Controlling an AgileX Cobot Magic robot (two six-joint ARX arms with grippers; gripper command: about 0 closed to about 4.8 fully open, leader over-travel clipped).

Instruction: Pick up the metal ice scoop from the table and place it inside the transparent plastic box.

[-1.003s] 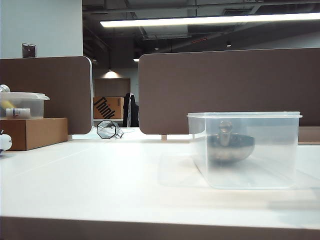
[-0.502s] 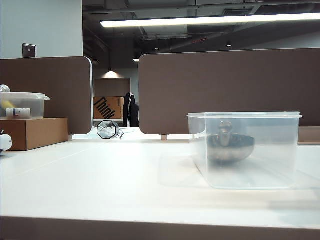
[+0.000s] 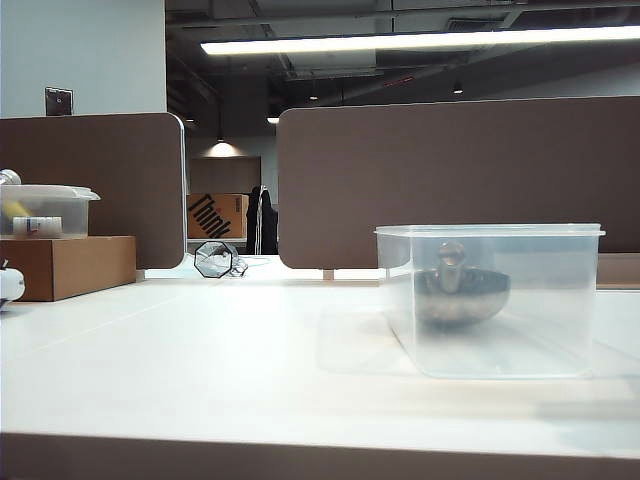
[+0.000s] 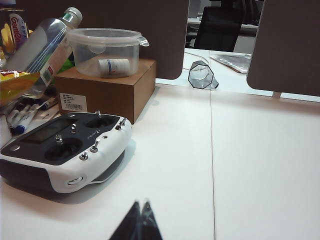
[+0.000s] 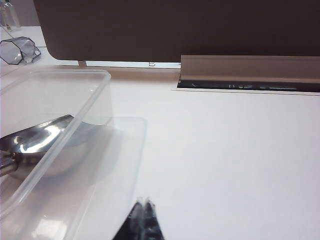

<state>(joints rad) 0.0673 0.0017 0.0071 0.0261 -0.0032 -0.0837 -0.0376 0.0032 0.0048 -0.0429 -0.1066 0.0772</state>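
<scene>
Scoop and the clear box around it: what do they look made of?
The shiny silver ice scoop looks like polished metal, probably steel: it mirrors the light in the right wrist view. The clear rectangular box looks like thin glossy plastic: see-through, with a slim moulded rim. Both tools are shut and away from them.

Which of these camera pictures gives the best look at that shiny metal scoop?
The exterior view: the scoop shows whole inside the clear box, bowl down and handle up. The right wrist view catches only part of it, mostly through the box's open top. The left wrist view doesn't show it.
</scene>
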